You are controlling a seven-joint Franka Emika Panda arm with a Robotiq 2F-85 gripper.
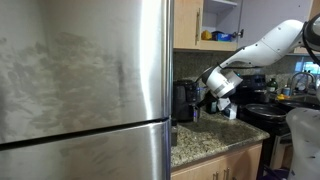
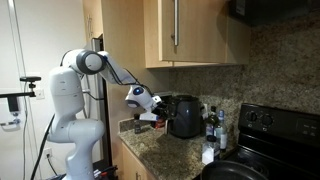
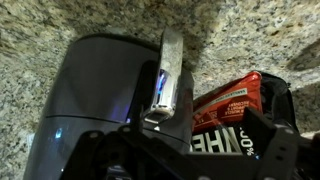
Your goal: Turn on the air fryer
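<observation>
The air fryer [image 1: 185, 100] is a dark boxy appliance on the granite counter beside the fridge; it also shows in an exterior view [image 2: 185, 116]. In the wrist view the air fryer [image 3: 90, 100] fills the left half, with a small blue light low on its face. My gripper [image 1: 216, 100] is right beside the fryer, also seen in an exterior view [image 2: 154, 113]. In the wrist view the gripper [image 3: 215, 78] is open; the silver handle lies against the fryer's edge and nothing is between the fingers.
A large stainless fridge [image 1: 85, 85] fills the near side. A red and black whey bag [image 3: 235, 110] stands next to the fryer. Bottles [image 2: 211, 122] and a black stove [image 2: 275, 135] with pots are beyond it. Wooden cabinets [image 2: 190, 30] hang above.
</observation>
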